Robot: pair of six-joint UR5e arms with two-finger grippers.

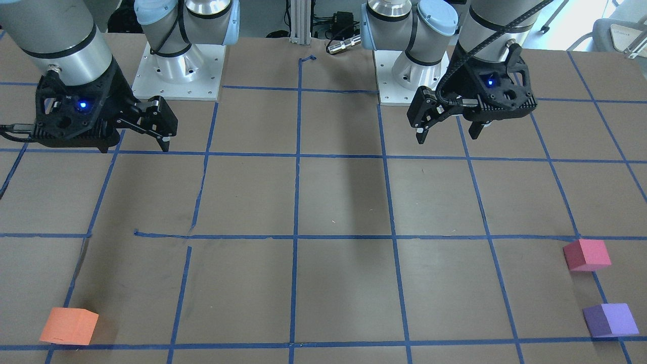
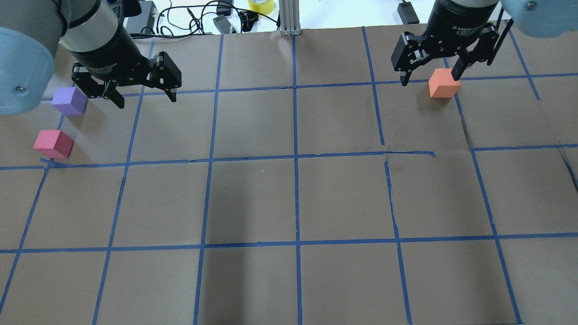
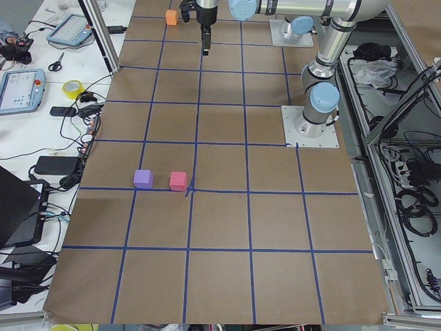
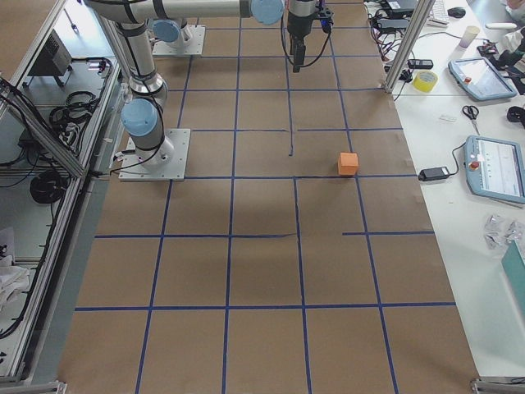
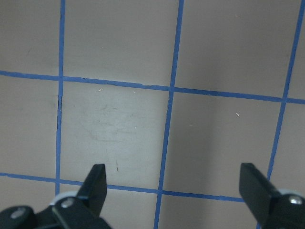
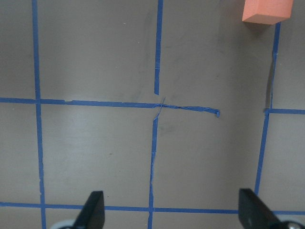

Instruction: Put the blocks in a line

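The orange block [image 1: 68, 326] lies alone on the table's far side, on my right; it also shows in the overhead view [image 2: 445, 83] and at the top edge of the right wrist view [image 6: 267, 10]. The pinkish-red block [image 1: 586, 254] and the purple block [image 1: 609, 319] lie close together, apart, on my left, also seen from overhead as the pinkish-red block [image 2: 53, 143] and the purple block [image 2: 69, 100]. My left gripper [image 2: 146, 100] hangs open and empty, raised above the table. My right gripper [image 2: 429, 80] is open, empty and also raised.
The brown table [image 2: 293, 203] bears a blue tape grid. Cables and a yellow tape roll [image 2: 262, 5] lie beyond its far edge. A side bench with tablets [image 4: 492, 168] runs along that edge. The arm bases [image 1: 179, 71] stand on my side.
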